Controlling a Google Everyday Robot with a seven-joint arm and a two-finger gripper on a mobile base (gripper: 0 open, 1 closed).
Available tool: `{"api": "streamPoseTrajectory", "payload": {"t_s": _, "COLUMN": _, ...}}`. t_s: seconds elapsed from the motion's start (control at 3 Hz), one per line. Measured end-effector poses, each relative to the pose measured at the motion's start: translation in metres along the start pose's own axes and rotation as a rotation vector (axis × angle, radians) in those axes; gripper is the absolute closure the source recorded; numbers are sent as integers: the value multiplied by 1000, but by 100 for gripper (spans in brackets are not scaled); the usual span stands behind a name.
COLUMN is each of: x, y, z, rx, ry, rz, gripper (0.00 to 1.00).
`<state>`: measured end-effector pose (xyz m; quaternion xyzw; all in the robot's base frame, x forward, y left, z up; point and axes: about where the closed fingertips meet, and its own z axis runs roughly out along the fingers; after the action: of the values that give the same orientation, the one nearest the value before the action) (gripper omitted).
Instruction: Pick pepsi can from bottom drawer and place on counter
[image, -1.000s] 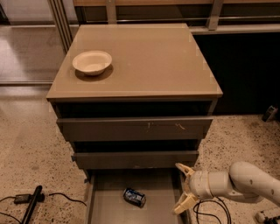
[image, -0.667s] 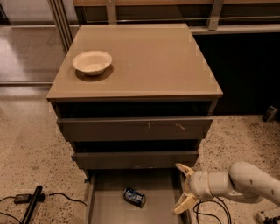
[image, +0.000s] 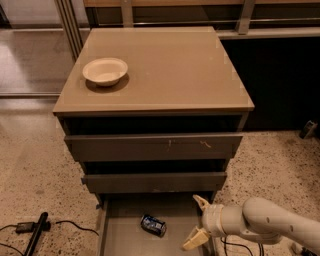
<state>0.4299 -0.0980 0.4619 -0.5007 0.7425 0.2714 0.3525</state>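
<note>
Tan counter (image: 170, 65), white bowl (image: 105, 71) near its left edge, jaws spread at right of bottom drawer (image: 125, 239)

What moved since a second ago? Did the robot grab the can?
The pincer slid a little to the left in the picture, toward the pepsi can, at the right side of the open bottom drawer. It has grabbed nothing; its fingers are spread open. The can lies on its side in the same spot, and the white bowl sits on the counter as before.
</note>
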Motion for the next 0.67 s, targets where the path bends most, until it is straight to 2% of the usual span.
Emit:
{"api": "streamPoseTrajectory", "payload": {"t_s": 0.33, "x": 25, "y": -8, "z": 36, "rx": 110, "ry": -1, "rz": 40, "gripper": 0}}
{"api": "streamPoseTrajectory", "payload": {"t_s": 0.67, "x": 50, "y": -16, "z": 64, "rx": 166, "ry": -40, "rz": 50, "gripper": 0}}
